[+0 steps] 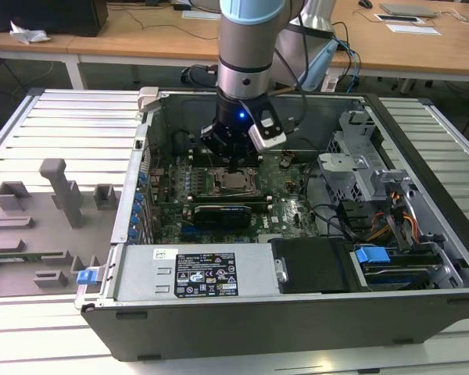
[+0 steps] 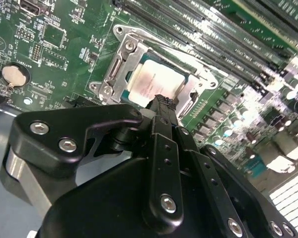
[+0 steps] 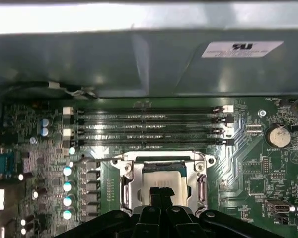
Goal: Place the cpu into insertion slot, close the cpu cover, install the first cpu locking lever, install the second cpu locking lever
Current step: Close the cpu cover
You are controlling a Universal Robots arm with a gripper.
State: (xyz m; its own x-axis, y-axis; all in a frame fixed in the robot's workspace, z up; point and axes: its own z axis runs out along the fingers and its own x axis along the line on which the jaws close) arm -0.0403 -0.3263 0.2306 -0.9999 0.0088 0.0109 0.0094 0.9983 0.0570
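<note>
The cpu (image 2: 156, 82), a pale silvery-beige square, lies flat in the insertion slot (image 2: 194, 74) on the green motherboard. The cpu cover (image 2: 120, 74), a steel frame with a big cut-out, lies down around the chip. My gripper (image 2: 162, 101) hangs just above the socket's far edge, its black fingers pressed together with nothing between them. In the first wrist view the cpu (image 3: 161, 176) shows inside the cpu cover (image 3: 127, 186), with the gripper (image 3: 161, 191) over its lower side. From the exterior view the gripper (image 1: 233, 165) points straight down at the cpu (image 1: 235, 183).
Long black memory slots (image 3: 149, 130) run beside the socket. A coin battery (image 3: 278, 136) sits on the board. The case wall (image 1: 219, 277), a black drive box (image 1: 313, 266), a metal drive cage (image 1: 359, 168) and loose cables (image 1: 336, 215) surround the motherboard.
</note>
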